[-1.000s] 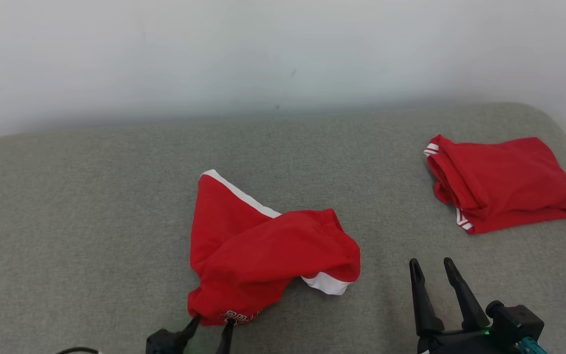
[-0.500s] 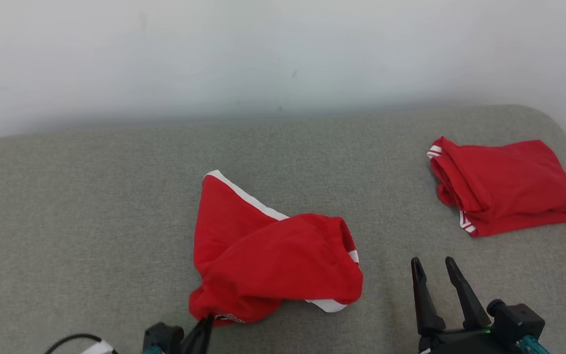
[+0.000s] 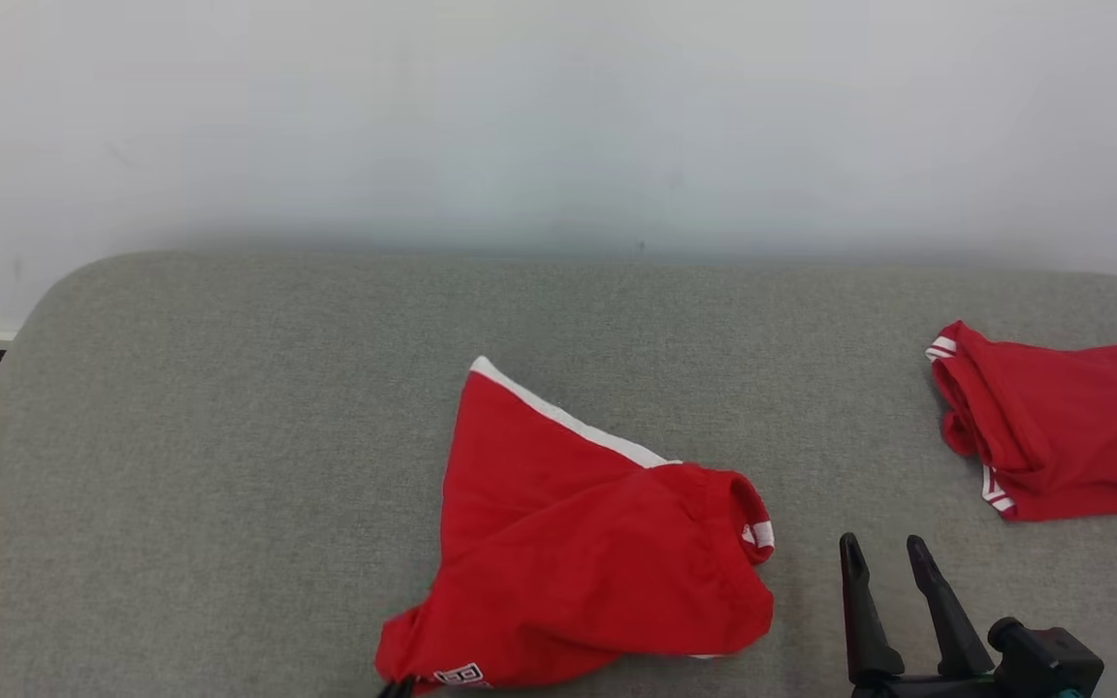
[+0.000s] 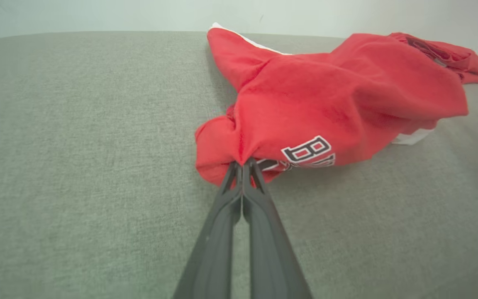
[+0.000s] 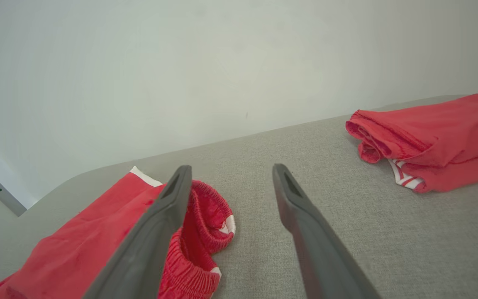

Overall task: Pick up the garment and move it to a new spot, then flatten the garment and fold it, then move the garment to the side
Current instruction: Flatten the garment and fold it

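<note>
1. change. the head camera has swung since the earlier pictures. the whole scene sits further right and the left end of the grey woven cushion surface (image 3: 180, 465) has come into view. we do not count this as movement of the things.

at the left, the left gripper (image 4: 242, 165) had its fingers apart at the near corner of the cloth a second ago. they are now pressed together on that corner, with a pinch of fabric bunched at the tips. the crumpled red jersey garment with white trim (image 3: 597, 562) has changed shape. the white hem (image 4: 409, 139) that lay out at its lower right is almost tucked under, and the elastic waistband (image 3: 752, 504) has rolled over. the right gripper (image 3: 880, 543) has its fingers spread and holds nothing, just right of the garment. the folded red garment with white stripes (image 3: 1063, 436) lies at the far right as before.

2. meaning. we judge the grasp for the pick-up as made. the lift and the carry to a new spot are not yet done.

3. appearance. the garment lies mid-cushion toward the near edge, well apart from the folded one. a flat triangular panel points away, edged by a white band. a bulky fold crosses the front. black-and-white lettering (image 4: 307, 151) sits beside the pinched corner. the cloth looks limp, so we expect it to drape when raised.
</note>
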